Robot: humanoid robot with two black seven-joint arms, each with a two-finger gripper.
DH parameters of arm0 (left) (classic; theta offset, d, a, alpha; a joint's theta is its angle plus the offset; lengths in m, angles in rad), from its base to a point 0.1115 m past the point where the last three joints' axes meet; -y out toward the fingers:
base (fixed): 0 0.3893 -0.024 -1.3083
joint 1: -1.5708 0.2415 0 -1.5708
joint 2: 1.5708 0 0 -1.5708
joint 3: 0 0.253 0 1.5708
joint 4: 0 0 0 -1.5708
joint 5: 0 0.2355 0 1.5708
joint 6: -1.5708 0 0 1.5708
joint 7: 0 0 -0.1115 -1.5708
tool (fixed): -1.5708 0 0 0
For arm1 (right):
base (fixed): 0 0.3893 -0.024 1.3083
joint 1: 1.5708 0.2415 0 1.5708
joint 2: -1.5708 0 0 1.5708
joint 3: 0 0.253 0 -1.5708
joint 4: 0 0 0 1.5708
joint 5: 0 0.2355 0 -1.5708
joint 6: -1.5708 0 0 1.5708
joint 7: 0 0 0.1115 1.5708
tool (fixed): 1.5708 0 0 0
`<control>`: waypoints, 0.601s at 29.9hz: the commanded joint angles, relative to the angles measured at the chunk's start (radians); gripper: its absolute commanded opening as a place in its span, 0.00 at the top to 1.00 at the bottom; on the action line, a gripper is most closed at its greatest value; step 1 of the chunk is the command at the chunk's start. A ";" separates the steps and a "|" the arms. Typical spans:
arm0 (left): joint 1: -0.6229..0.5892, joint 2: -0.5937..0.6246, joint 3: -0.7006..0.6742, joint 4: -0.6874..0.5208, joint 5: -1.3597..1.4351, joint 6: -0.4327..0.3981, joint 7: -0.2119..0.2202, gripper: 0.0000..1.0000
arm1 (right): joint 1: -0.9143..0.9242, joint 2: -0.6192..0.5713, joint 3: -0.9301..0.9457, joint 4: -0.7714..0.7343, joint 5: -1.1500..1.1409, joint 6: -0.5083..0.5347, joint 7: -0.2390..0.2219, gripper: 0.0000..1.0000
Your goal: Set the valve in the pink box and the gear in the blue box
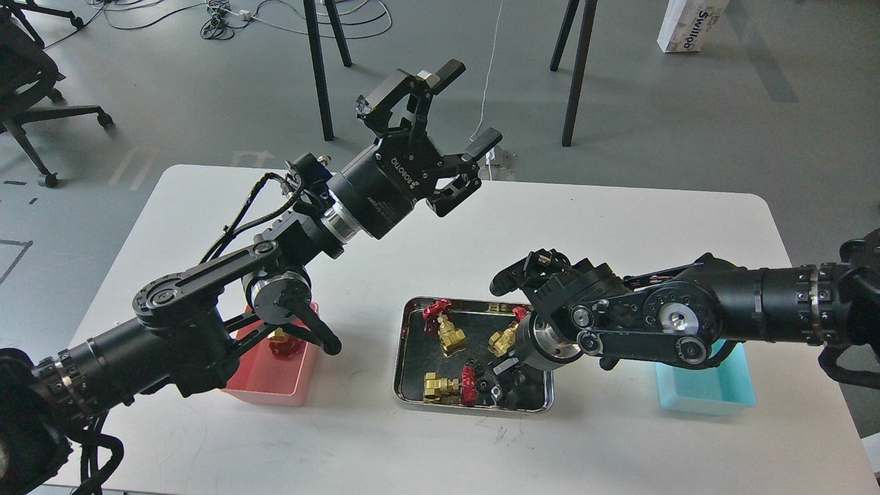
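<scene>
Three valves lie in the steel tray (pixel 404 357): one at the back left (pixel 447 331), one at the back middle (pixel 504 338), one at the front left (pixel 445 386). A fourth valve (pixel 280 344) lies in the pink box (pixel 271 388), mostly hidden by my left arm. Small black gears (pixel 496 393) lie at the tray's front right. My right gripper (pixel 507 371) points down into the tray just above the gears; its fingers are dark and I cannot tell them apart. The blue box (pixel 708 393) stands to the right, partly behind my right arm. My left gripper (pixel 469 104) is open and empty, raised high over the table's back.
The white table's far edge (pixel 619 189) runs behind the arms, with black stand legs (pixel 576 75) on the floor beyond it. An office chair (pixel 27 89) stands at the far left. My left arm's elbow (pixel 206 302) hangs over the pink box.
</scene>
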 commanded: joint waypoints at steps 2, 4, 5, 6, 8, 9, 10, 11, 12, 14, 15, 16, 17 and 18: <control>0.003 0.000 0.000 0.001 0.002 0.000 0.000 0.08 | 0.065 -0.148 0.059 0.075 0.046 0.001 0.000 0.90; 0.003 0.000 0.000 0.001 0.002 0.000 0.000 0.08 | 0.090 -0.245 0.073 0.114 0.048 0.001 0.000 0.90; 0.003 -0.003 0.000 0.001 0.002 0.000 0.000 0.08 | 0.096 -0.297 0.081 0.130 0.046 0.001 0.000 0.90; 0.003 -0.008 0.000 0.001 0.002 0.000 0.000 0.08 | 0.099 -0.346 0.088 0.143 0.046 0.001 -0.002 0.90; 0.003 -0.017 0.000 0.003 0.002 0.000 0.000 0.08 | 0.098 -0.461 0.101 0.166 0.048 0.001 -0.016 0.90; 0.003 -0.018 -0.002 0.003 0.002 0.000 0.000 0.08 | 0.096 -0.515 0.104 0.174 0.048 0.001 -0.022 0.90; 0.003 -0.020 -0.003 0.003 0.002 0.000 0.000 0.08 | 0.088 -0.564 0.104 0.183 0.048 0.001 -0.023 0.90; 0.003 -0.022 -0.005 0.005 0.002 0.000 0.000 0.08 | 0.082 -0.621 0.105 0.195 0.048 0.001 -0.023 0.91; 0.003 -0.025 -0.005 0.005 0.002 0.000 0.000 0.08 | 0.076 -0.667 0.105 0.209 0.048 0.001 -0.023 0.91; 0.003 -0.034 -0.005 0.005 0.002 0.000 0.000 0.08 | 0.038 -0.764 0.108 0.246 0.048 0.000 -0.022 0.91; 0.003 -0.038 -0.003 0.005 0.002 0.002 0.000 0.08 | 0.024 -0.793 0.110 0.256 0.048 -0.003 -0.020 0.91; 0.003 -0.043 -0.003 0.006 0.002 0.002 0.000 0.08 | 0.009 -0.817 0.110 0.267 0.048 -0.006 -0.019 0.91; 0.003 -0.048 -0.002 0.009 0.002 0.003 0.000 0.08 | -0.007 -0.831 0.110 0.275 0.048 -0.008 -0.017 0.91; 0.003 -0.054 -0.002 0.014 0.002 0.003 0.000 0.08 | -0.026 -0.836 0.110 0.278 0.048 -0.011 -0.016 0.91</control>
